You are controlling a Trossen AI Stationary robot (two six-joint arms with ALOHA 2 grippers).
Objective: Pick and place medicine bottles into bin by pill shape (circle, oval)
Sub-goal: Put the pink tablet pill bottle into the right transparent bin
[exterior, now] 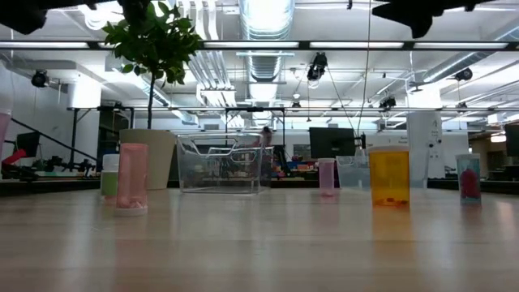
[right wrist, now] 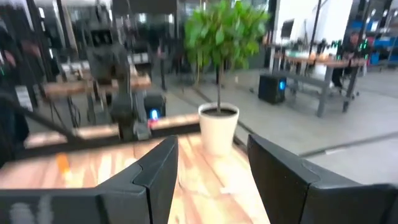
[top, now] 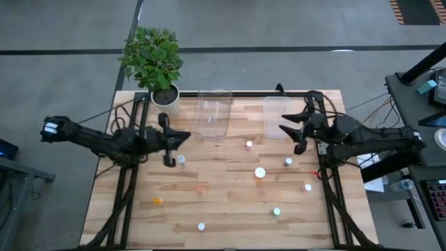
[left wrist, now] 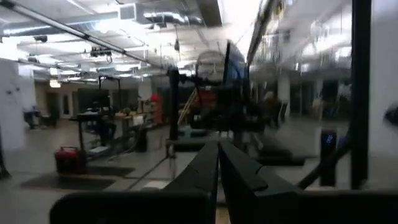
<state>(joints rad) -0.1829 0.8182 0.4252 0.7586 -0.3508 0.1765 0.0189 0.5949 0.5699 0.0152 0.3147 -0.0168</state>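
Several tiny medicine bottles stand upright, scattered over the wooden table: a white-topped one (top: 260, 172), a pinkish one (top: 249, 145), an orange one (top: 158, 201), and others (top: 201, 226) (top: 277, 210). In the low view a pink bottle (exterior: 132, 177) and an orange one (exterior: 389, 175) show. My left gripper (top: 185, 137) is shut and empty, raised over the table's left part, beside a bottle (top: 181, 160); its fingers meet in the left wrist view (left wrist: 217, 168). My right gripper (top: 287, 137) is open and empty, raised over the far right part (right wrist: 211, 168).
Two clear tubs stand at the far edge, one in the middle (top: 212, 113) and one to its right (top: 277, 115). A potted plant (top: 155, 63) stands at the far left corner. Bare wood (top: 230, 199) lies between the bottles.
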